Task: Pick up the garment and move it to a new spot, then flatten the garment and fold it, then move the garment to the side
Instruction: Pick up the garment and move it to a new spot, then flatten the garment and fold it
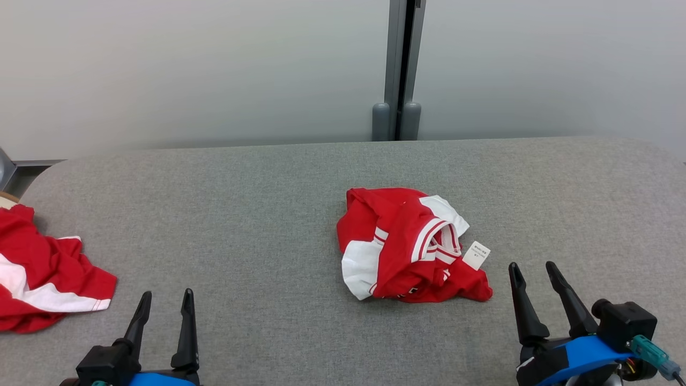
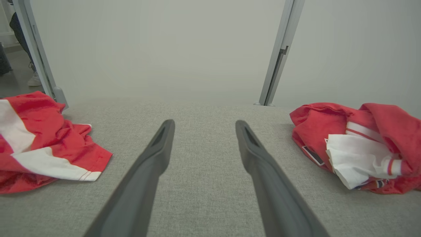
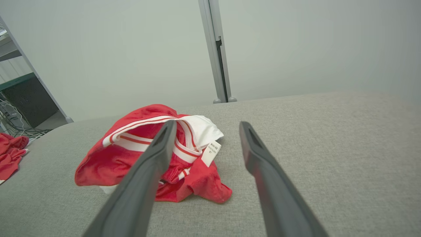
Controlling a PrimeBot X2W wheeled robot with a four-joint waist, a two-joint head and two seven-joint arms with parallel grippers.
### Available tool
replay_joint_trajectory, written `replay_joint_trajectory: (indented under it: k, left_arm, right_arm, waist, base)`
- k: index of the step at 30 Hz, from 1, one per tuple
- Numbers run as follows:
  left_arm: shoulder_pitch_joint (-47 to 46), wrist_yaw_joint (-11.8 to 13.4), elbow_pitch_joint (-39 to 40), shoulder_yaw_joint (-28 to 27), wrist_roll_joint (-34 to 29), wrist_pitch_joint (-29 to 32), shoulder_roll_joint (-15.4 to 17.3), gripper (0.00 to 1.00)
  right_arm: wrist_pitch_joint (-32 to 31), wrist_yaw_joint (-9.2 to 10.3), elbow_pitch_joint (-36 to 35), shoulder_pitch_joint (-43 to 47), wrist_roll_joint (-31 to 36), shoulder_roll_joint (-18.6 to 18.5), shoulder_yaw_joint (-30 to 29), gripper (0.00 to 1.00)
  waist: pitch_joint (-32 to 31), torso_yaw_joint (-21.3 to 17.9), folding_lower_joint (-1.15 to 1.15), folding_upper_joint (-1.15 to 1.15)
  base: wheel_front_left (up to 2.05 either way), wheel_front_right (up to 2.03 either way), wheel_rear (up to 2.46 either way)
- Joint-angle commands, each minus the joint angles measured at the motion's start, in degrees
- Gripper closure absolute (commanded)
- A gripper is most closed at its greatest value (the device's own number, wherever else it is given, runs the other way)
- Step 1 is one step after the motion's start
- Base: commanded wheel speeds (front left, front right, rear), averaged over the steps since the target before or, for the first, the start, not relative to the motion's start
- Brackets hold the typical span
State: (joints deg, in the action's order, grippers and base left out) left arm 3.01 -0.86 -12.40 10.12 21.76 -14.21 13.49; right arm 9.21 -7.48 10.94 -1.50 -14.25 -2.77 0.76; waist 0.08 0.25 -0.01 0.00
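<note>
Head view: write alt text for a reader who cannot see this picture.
A crumpled red and white garment lies near the middle of a grey padded table. The left gripper and right gripper rise open and empty from the bottom corners; a second red garment lies at the left edge.

**Three cameras, one shared landmark**

The head camera looks down on the table [image 1: 268, 187] from the near side of the garment [image 1: 407, 244]. The camera on the left pincer [image 2: 204, 122] looks low from well left of the garment. The one on the right pincer [image 3: 208, 122] is close to it. All three views share the garment.

soft cloth garment [image 1: 407, 244], matt woven table [image 1: 257, 225]
</note>
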Motion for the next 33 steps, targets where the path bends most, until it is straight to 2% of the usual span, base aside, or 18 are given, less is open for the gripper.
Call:
replay_joint_trajectory:
  k: [1,14,19,27,33]
  left_arm:
    - [-0.1,0.3,0.3,0.1,-0.3,0.2,0.3,0.00]
    - [-0.9,1.2,1.7,0.3,-0.1,0.8,0.9,0.00]
    - [-1.0,1.4,1.7,0.5,0.2,0.7,0.6,0.00]
    - [-1.3,1.7,2.4,1.3,0.3,1.1,0.3,0.00]
    - [-1.4,1.4,3.0,2.4,0.1,1.7,0.2,0.00]
  right_arm:
    - [-0.1,-0.03,0.1,0.8,-0.4,-0.2,-0.1,0.00]
    - [0.0,-0.03,0.7,0.1,-0.9,-0.2,0.2,0.00]
    - [-2.2,-0.03,0.9,-0.8,-2.6,-0.2,2.4,0.00]
    - [-14.6,-0.03,4.4,-6.3,-13.5,-0.2,11.6,0.00]
    - [-16.3,-0.03,10.4,-12.3,-20.7,-0.2,15.9,0.00]
  waist:
    - [0.1,-0.1,0.01,0.00]
    - [0.8,-0.7,0.01,0.00]
    - [0.8,-0.5,0.01,0.00]
    - [0.7,0.4,0.01,0.00]
    - [0.6,2.3,0.01,0.00]
  base:
    - [0.00,0.00,0.00]
    - [0.00,0.00,0.00]
    - [0.00,0.00,0.00]
    - [0.00,0.00,0.00]
    - [0.00,0.00,0.00]
